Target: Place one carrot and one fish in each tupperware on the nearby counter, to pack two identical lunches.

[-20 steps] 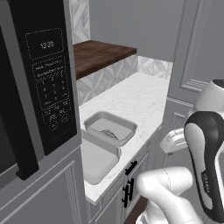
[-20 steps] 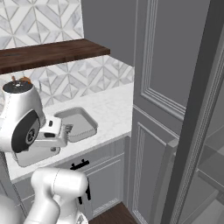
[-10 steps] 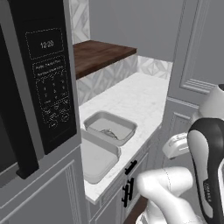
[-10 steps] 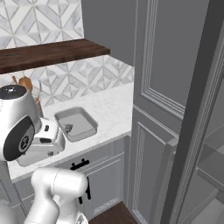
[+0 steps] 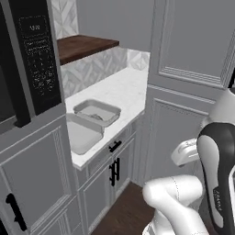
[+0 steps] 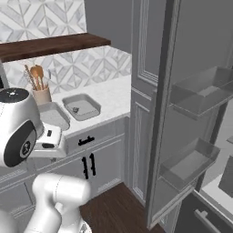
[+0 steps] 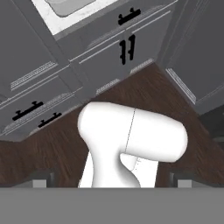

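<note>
Lying side by side on the white worktop [image 5: 124, 89], both tupperware [image 5: 97, 111] trays are seen well apart from the fully open, empty tool (pointed floorward).

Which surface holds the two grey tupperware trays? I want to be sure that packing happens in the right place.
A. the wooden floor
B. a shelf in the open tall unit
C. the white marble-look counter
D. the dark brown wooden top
C: both tupperware trays sit side by side on the white marble-look counter, above the grey cabinets.
</note>
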### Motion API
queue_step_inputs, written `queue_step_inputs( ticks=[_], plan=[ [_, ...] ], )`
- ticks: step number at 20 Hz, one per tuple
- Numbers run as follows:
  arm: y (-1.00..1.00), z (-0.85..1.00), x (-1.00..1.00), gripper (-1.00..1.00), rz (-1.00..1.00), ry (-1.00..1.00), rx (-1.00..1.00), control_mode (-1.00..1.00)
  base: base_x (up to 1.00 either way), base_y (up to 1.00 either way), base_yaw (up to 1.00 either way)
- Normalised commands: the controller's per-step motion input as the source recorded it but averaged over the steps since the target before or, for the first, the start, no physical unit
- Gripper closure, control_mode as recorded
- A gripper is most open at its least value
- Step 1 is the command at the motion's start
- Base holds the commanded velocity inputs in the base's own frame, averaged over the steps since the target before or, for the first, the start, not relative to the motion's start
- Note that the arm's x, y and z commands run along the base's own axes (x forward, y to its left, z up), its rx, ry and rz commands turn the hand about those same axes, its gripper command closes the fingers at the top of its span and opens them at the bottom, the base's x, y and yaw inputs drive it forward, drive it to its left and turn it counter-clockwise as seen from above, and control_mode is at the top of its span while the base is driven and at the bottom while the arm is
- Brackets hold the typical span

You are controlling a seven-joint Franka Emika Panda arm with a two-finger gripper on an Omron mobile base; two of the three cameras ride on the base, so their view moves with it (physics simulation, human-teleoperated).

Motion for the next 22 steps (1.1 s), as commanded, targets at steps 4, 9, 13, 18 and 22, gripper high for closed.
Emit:
queue_step_inputs(
  ticks=[4,9,13,18,22],
  plan=[
    [0.0,0.0,0.0,-1.0,0.0,0.0,0.0,1.0,-1.0,0.0,-0.14],
    [0.0,0.0,0.0,-1.0,0.0,0.0,0.0,1.0,-0.93,-0.07,-0.42],
    [0.0,0.0,0.0,-1.0,0.0,0.0,0.0,1.0,-0.37,-0.07,-0.77],
    [0.0,0.0,0.0,-1.0,0.0,0.0,0.0,1.0,0.04,-0.27,-0.87],
    [0.0,0.0,0.0,-1.0,0.0,0.0,0.0,1.0,0.39,-0.52,-0.71]
  ],
)
